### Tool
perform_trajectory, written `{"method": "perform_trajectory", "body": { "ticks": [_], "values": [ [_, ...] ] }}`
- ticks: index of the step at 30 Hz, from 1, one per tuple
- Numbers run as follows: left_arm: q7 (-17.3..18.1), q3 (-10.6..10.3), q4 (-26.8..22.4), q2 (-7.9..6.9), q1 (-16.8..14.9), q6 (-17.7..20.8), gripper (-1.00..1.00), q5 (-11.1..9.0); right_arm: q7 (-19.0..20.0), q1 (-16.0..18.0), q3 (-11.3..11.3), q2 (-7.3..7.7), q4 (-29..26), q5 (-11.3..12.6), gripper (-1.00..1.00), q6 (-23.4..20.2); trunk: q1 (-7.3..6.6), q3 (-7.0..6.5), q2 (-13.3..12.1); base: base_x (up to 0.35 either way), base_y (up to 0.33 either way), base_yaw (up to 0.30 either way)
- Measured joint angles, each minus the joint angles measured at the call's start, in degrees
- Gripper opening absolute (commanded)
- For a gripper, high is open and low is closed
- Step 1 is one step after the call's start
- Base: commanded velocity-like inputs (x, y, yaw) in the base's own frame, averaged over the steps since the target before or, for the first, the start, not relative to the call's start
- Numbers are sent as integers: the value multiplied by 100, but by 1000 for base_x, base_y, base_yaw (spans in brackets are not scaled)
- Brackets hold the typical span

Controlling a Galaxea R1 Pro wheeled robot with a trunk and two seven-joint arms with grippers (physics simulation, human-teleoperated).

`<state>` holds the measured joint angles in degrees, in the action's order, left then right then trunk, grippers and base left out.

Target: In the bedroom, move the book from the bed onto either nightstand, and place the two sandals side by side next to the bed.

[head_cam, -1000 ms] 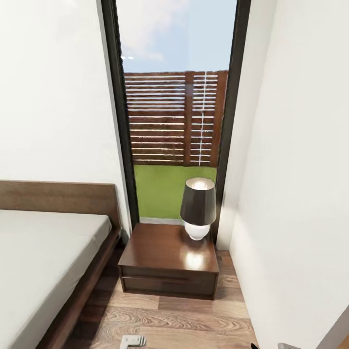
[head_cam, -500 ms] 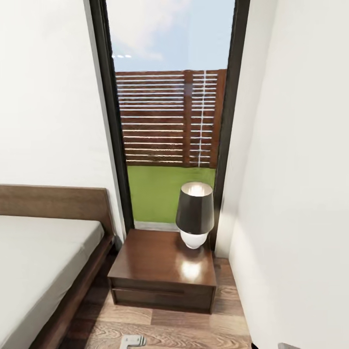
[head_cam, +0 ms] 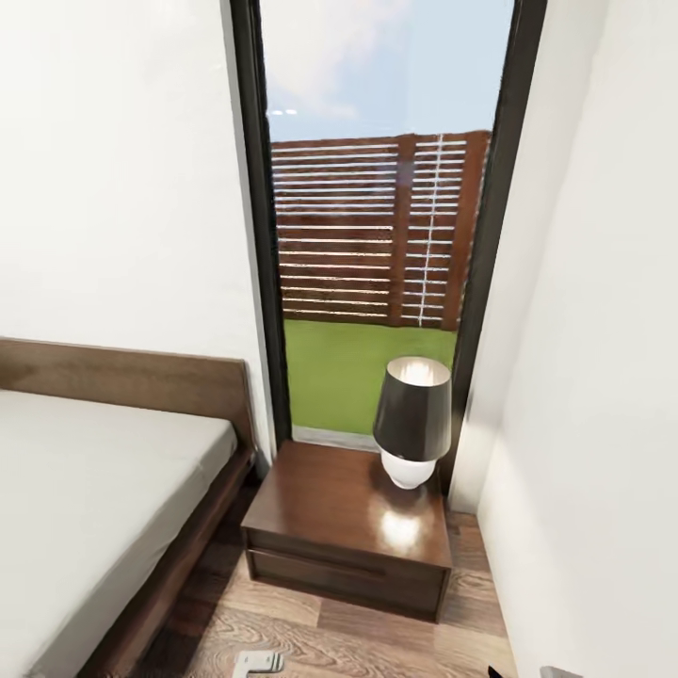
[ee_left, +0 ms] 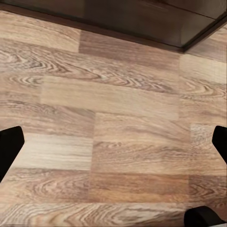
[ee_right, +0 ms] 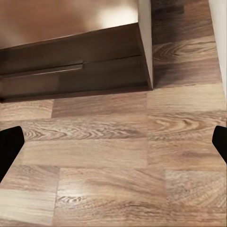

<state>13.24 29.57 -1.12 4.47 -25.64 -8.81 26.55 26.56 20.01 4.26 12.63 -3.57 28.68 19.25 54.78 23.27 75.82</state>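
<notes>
The bed, with its dark brown frame and bare light-grey mattress, fills the lower left of the head view. Right of it stands the dark brown nightstand, its glossy top bare on the near side. The book and the two sandals are out of view. My left gripper hangs open over bare plank floor, its black fingertips far apart with nothing between them. My right gripper is open too, above the floor just in front of the nightstand's drawer front.
A lamp with a dark shade stands on the nightstand's far right corner. Behind it is a tall dark-framed window. A white wall closes the right side, leaving a narrow strip of floor between it and the nightstand.
The whole head view has shifted: bed, nightstand and window now sit further right than half a second ago, so the camera has turned. Nothing in the room has moved.
</notes>
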Motion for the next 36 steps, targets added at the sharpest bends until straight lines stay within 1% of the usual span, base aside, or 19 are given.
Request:
{"method": "perform_trajectory", "body": {
  "ticks": [36],
  "values": [
    [0,0,1,0,0,1,100,0,-8,0,3,0,0,0,100,0,0,0,0,0,0,286]
  ]
}}
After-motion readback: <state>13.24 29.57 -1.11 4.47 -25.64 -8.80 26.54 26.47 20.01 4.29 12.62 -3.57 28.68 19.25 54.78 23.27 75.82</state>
